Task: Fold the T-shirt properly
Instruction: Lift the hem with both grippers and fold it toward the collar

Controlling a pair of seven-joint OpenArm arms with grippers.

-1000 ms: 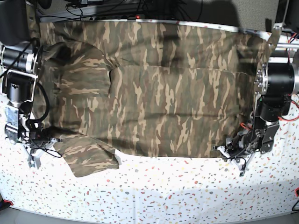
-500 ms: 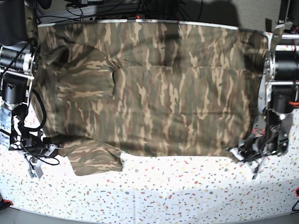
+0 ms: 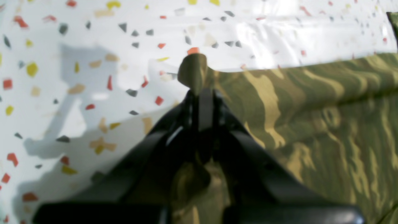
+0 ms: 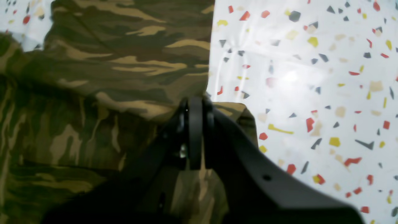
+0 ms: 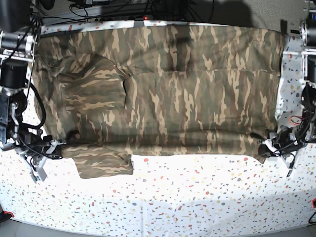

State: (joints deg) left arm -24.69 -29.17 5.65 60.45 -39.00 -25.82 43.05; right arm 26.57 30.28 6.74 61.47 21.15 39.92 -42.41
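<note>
The camouflage T-shirt (image 5: pixel 173 98) lies spread wide over the speckled table (image 5: pixel 197 197), with one sleeve (image 5: pixel 103 160) sticking out toward the front left. My left gripper (image 5: pixel 269 148) is at the shirt's front right corner. In the left wrist view that gripper (image 3: pixel 202 93) is shut on the cloth (image 3: pixel 311 109), and a small tuft pokes past its tips. My right gripper (image 5: pixel 53 147) is at the front left, beside the sleeve. The right wrist view shows it (image 4: pixel 196 105) shut on a fold of the shirt (image 4: pixel 108 62).
The arm bases stand at the left edge (image 5: pixel 12 69) and right edge (image 5: pixel 308 64) of the table. Cables (image 5: pixel 123 10) run along the back behind the shirt. White speckled table cover (image 5: pixel 197 207) fills the front strip.
Both grippers, still shut on the cloth, have moved apart. The left one carried its corner to the right, and the shirt now lies wider and flatter.
</note>
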